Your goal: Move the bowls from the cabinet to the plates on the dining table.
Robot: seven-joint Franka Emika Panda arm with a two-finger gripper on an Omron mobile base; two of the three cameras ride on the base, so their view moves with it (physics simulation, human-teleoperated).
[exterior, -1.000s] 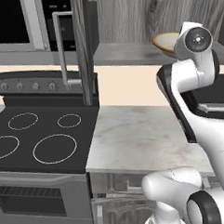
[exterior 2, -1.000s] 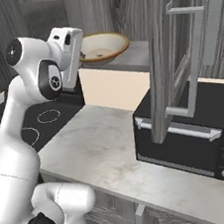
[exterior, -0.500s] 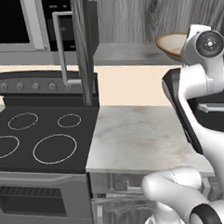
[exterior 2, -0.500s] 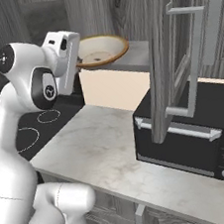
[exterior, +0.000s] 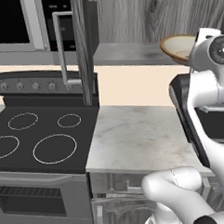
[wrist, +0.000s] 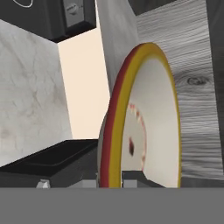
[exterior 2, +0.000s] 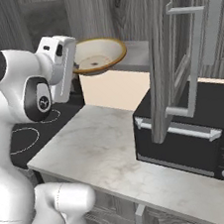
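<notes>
1. Hand view is looking along the gripper (wrist: 118, 177), whose jaws are pinching nearly shut on the rim of the pale cream bowl (wrist: 148, 122), with the rim running edge-on up the picture
2. Right base view is showing that bowl (exterior 2: 96, 55) held in the air at the front edge of the open cabinet's shelf (exterior 2: 136, 55), with the hand (exterior 2: 60, 66) gripping its rim at the left side
3. Left base view is catching the same bowl (exterior: 178, 47) just beside the arm's upper joint, above the marble counter (exterior: 133, 136) and to the right of the stove (exterior: 40, 136)
4. Step in hand, as I am judging it, is drawing the gripped bowl out of the cabinet, so the task is looking early, with no bowl yet on a plate
5. Pulling straight back and slightly up is looking wise, since the bowl's foot is already clear of the shelf
6. Keeping the open door (exterior 2: 164, 57) and the black oven (exterior 2: 191, 128) below clear of the swing is mattering, as both are standing close on the right side
7. Holding the bowl level is advisable, because a thin rim pinch is likely letting it pivot
</notes>
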